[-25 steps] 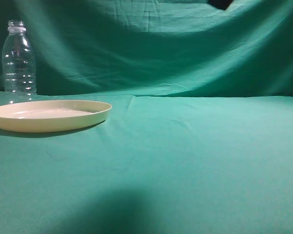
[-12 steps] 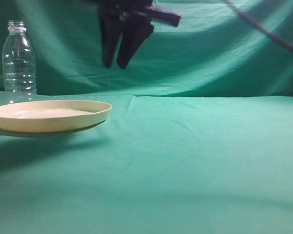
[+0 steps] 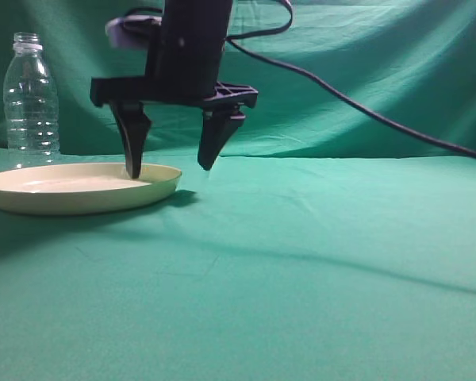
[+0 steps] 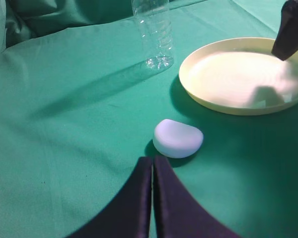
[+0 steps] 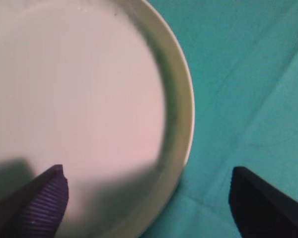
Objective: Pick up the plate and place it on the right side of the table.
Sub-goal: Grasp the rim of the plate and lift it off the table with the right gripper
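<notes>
Where the teal-draped bench meets the backdrop at far left, a clear bottle stands upright behind the cream-yellow plate, close to its rear rim but apart from it. That plate lies flat on the left side of the bench. Straddling its right rim is the right pincer, released wide: one finger sits over the plate's inside, the other finger over cloth beyond the rim. Whether either tip touches cannot be told. From the left wrist view, the left pincer is clenched, empty, just short of a small white rounded lump lying on the cloth near the plate's edge.
</notes>
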